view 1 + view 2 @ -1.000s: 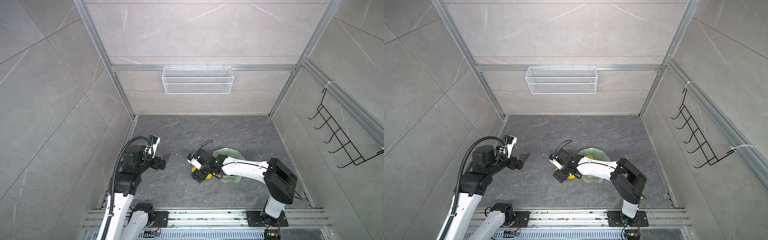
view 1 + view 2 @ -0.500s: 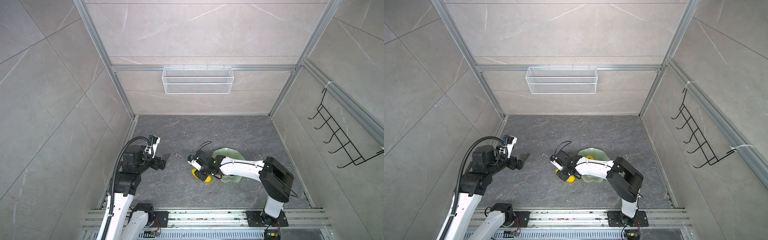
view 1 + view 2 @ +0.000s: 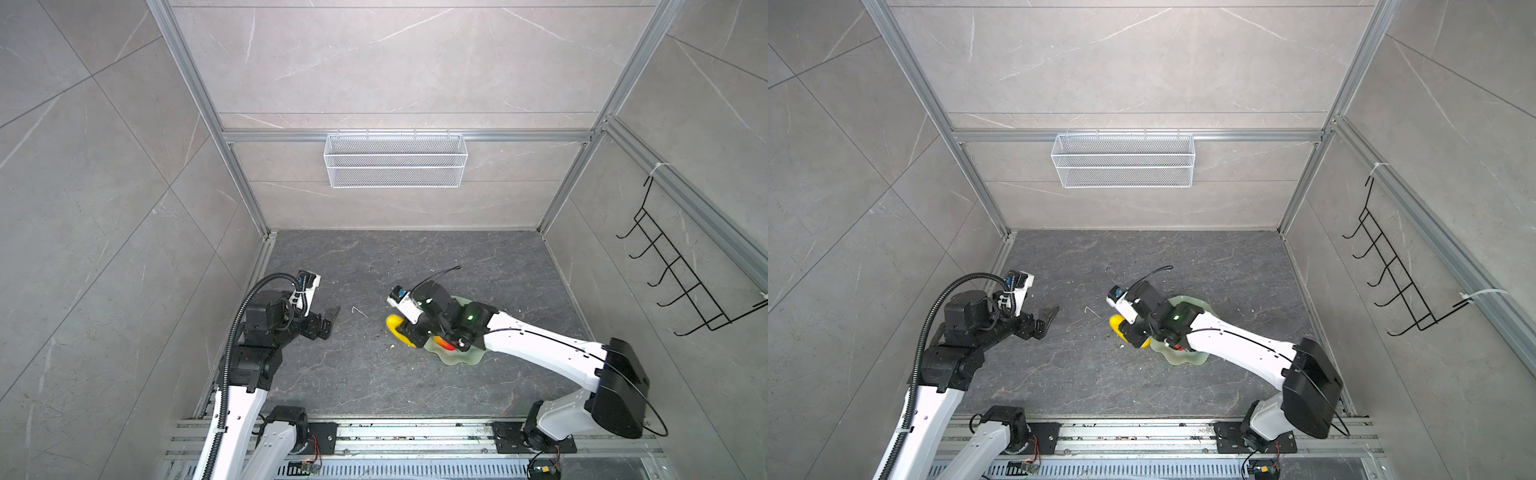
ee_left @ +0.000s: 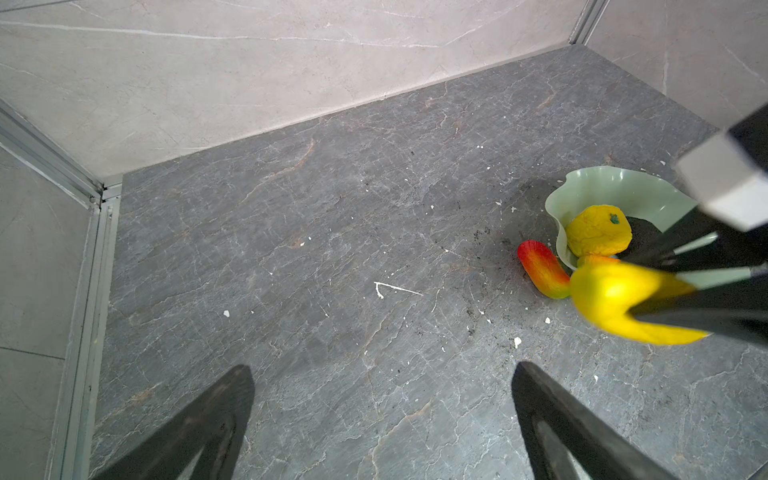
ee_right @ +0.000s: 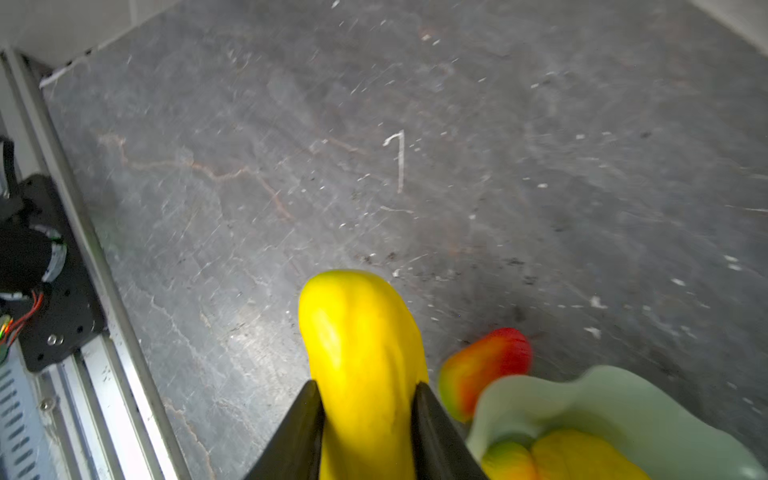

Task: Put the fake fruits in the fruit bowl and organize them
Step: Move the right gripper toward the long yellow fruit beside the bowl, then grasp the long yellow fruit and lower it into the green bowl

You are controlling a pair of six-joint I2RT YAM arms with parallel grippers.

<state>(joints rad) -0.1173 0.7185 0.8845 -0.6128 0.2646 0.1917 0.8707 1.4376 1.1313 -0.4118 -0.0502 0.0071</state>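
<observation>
Far left: left pincer [image 4: 378, 374], jaws wide apart, nothing between them, over bare grey desk [image 4: 332, 249], well apart from all the fruit.

In the middle: right pincer [image 5: 365, 390] clamped on the long yellow fruit [image 5: 359, 328], black fingers [image 5: 299, 428] pressing one on each side, much of the fruit poking out past the tips; lifted clear above the desk, just beside the bowl. Probably light and hollow, like most toy fruit; looks hard, not squishy, with no dent under the grip; shiny skin, so likely slippery and quick to slide or spin out of a weak hold. Best held across the thin way, near the middle, to stop either end tipping down; no need to squeeze hard. Bright yellow, smooth, long, a little bent, round at the end.

Next to the right: red mango [image 4: 542, 268], red to orange to green, lying on the desk right against the outside of the bowl; not yet in.

Furthest right: pale green bowl [image 4: 598, 174], shiny, wavy edge; maybe breakable, so set fruit down gently. Inside: bumpy yellow ball [image 4: 598, 230] with a green stem spot, dark fruit [image 4: 642, 239] beside it, second mango [image 5: 507, 461] partly hidden.
</observation>
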